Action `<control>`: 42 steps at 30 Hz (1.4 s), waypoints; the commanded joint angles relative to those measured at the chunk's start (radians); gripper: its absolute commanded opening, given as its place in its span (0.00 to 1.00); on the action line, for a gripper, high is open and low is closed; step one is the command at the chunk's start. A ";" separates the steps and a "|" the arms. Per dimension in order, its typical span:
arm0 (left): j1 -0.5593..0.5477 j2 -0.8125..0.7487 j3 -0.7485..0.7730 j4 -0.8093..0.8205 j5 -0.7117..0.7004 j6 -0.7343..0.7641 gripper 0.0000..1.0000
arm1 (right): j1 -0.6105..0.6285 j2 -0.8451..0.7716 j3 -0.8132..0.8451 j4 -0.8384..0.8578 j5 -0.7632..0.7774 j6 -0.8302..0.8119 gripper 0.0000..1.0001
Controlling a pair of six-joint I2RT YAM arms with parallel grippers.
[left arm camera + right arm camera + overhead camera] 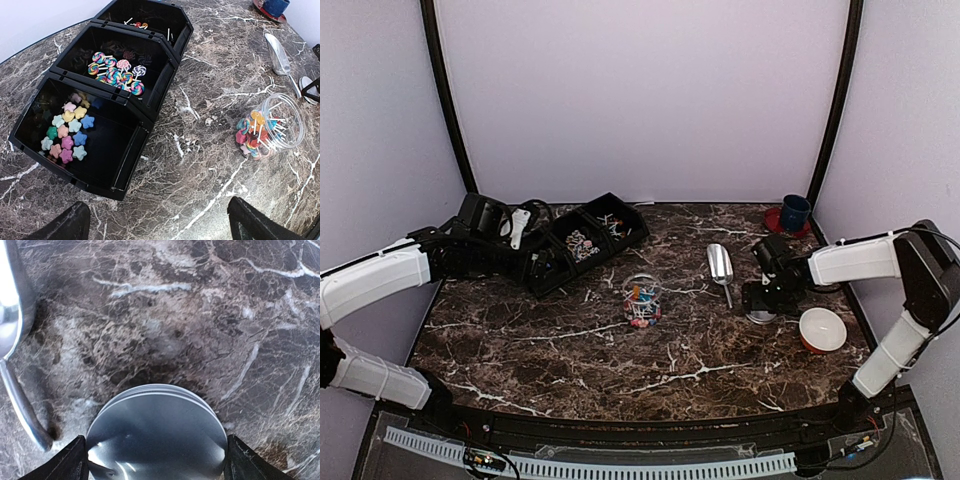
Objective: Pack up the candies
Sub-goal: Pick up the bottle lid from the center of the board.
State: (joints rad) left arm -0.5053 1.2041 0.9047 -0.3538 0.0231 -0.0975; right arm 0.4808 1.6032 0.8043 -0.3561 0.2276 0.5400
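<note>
Hovering near the black plastic three-compartment tray (131, 150) at the far left of the dark marble bench (200, 170), the left pincer (165, 225) is standing wide open and holding nothing. The candies (67, 132) are lying in that tray: pastel star-shaped ones in the nearest compartment, swirled ones on sticks in the middle, a few pieces in the farthest. More are sitting inside the small clear round jar (282, 117), which is standing upright at mid-bench. Right of the jar a shiny metal scoop (277, 50) is resting. The right pincer (152, 462) is spreading wide around a round silver lid (157, 430), fingers just beside its edge; whether they are touching it I cannot tell.
</note>
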 commanded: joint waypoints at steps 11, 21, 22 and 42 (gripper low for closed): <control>-0.060 0.041 0.041 -0.055 0.050 -0.019 0.99 | 0.000 -0.200 0.054 -0.122 -0.034 -0.027 0.83; -0.201 0.102 -0.011 0.024 0.080 -0.143 0.99 | 0.105 -0.234 0.204 -0.204 -0.037 -0.061 0.84; -0.222 0.113 -0.022 0.045 0.078 -0.154 0.99 | 0.120 -0.228 0.222 -0.208 -0.039 -0.062 0.84; -0.294 0.444 -0.284 0.971 0.060 -0.020 0.99 | 0.280 -0.135 0.412 -0.220 -0.054 -0.064 0.84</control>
State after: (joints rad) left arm -0.7895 1.5753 0.6395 0.3721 0.0814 -0.1997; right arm 0.7433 1.4628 1.1725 -0.5777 0.1768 0.4789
